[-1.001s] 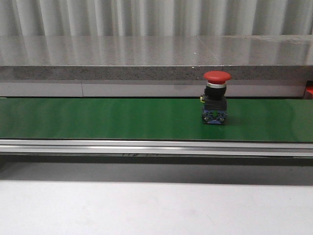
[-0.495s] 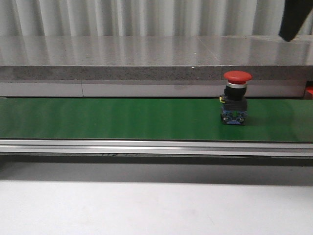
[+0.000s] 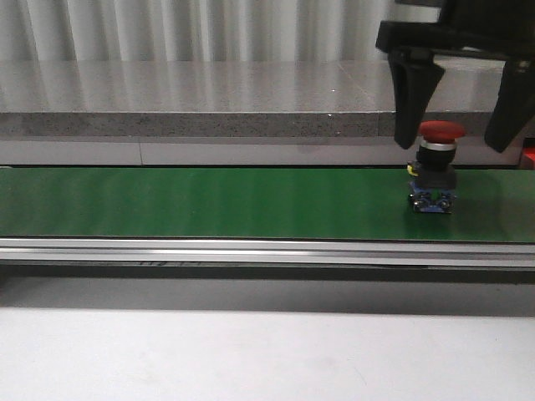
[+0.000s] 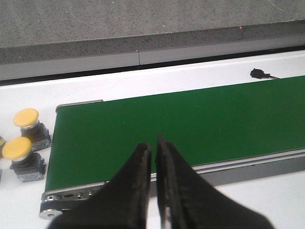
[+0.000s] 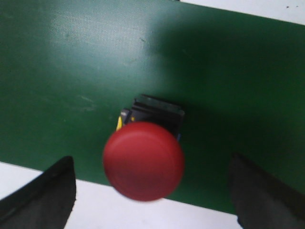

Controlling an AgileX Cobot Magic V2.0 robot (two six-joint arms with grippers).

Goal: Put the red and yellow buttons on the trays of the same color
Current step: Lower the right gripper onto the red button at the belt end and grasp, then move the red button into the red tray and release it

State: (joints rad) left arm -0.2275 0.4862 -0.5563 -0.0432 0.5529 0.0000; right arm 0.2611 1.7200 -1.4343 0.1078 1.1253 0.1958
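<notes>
One red button (image 3: 437,167) | right hand (image 3: 458,138) wide open, straddling, not touching

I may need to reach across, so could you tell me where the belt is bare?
The green belt is bare from its left end up to the red button. It is crowded there: the open right gripper straddles the button.

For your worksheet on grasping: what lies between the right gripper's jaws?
The red button, standing on the green belt, untouched; the right wrist view shows it.
</notes>
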